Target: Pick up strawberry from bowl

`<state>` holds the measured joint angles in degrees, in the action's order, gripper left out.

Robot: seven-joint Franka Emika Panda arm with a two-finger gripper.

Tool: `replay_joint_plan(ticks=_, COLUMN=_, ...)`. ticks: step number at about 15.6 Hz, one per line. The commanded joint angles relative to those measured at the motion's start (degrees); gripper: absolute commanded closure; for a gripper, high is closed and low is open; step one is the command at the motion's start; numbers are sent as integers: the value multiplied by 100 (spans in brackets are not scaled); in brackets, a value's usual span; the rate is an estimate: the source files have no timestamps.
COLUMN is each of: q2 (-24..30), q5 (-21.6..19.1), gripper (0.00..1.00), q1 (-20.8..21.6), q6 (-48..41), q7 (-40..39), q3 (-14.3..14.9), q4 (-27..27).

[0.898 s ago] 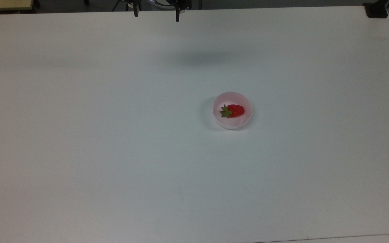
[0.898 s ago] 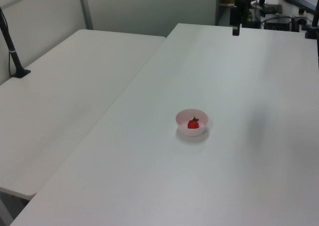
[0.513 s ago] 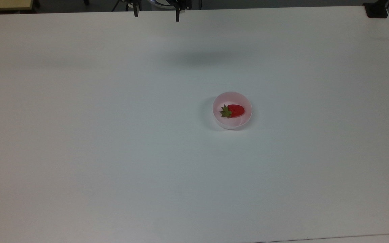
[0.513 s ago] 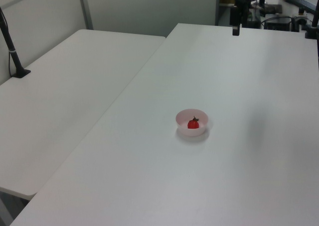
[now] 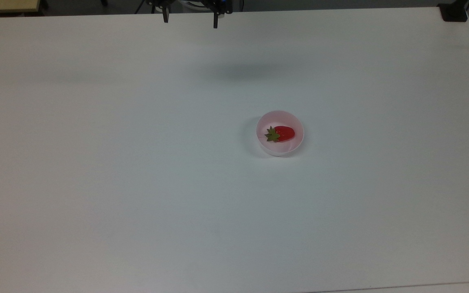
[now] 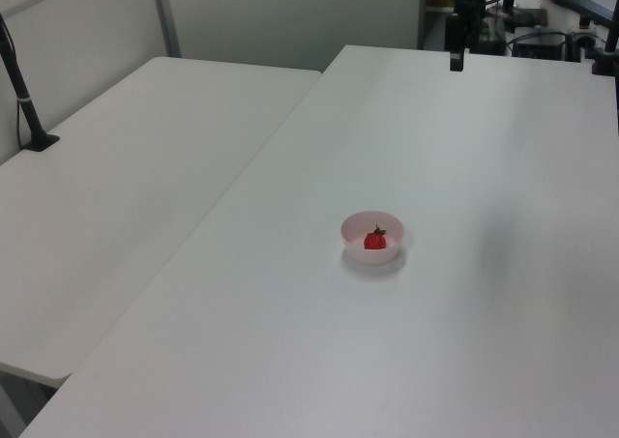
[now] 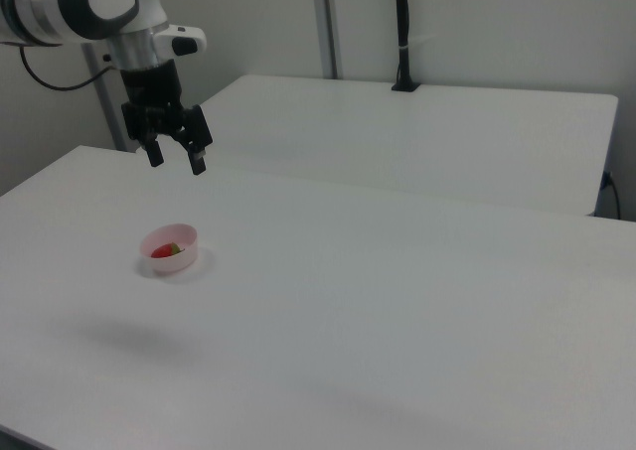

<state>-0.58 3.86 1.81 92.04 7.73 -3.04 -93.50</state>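
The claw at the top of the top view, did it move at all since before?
Yes, a tiny bit. In the top view the claw has slid slightly right and lower against the table's far edge. Its fingers are spread apart.

My arm [image 7: 94,8] had smooth white shells with a dark grey round cap at the joint above the claw [image 7: 177,158]. The claw was black, with two short dark fingers [image 7: 198,162]. A black cable [image 7: 45,78] looped behind it.

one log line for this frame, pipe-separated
phase: approach just begun | gripper: jaws open, empty, high above table, apart from bowl | strawberry: on its side in bowl | contact: none
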Motion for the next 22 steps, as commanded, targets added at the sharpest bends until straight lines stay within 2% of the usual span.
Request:
replay_joint_plan(ticks=1, q2=-196, q5=-279, gripper=0, q1=57, q6=437, q7=0, q3=-47, q4=-54)
replay_joint_plan(ticks=5, q2=-933, q5=-675, gripper=0, q1=486, q6=481, q7=157, q3=-39, q4=489)
replay_joint_plan(ticks=8, q2=-1391, q5=-658, gripper=0, q1=794, q6=927, q7=807, q3=-39, q4=631)
replay_joint_plan(ticks=13, q2=-2112, q5=-606, gripper=0, q1=1234, q6=1948, q7=1185, q3=-30, q4=640)
replay_joint_plan(ticks=15, q2=-2323, q5=-562, gripper=1, q1=1401, q6=2098, q7=1790, q3=-30, q4=623)
replay_joint_plan(ticks=17, q2=-2516, q5=-509, gripper=11, q1=1419, q6=2160, q7=2275, q3=-30, q4=623)
replay_joint_plan(ticks=20, q2=-2675, q5=-509, gripper=23, q1=1507, q6=2361, q7=2575, q3=-30, q4=588)
replay_joint_plan(ticks=22, q2=-2737, q5=-500, gripper=23, q1=1498, q6=2397, q7=2663, q3=-21, q4=588)
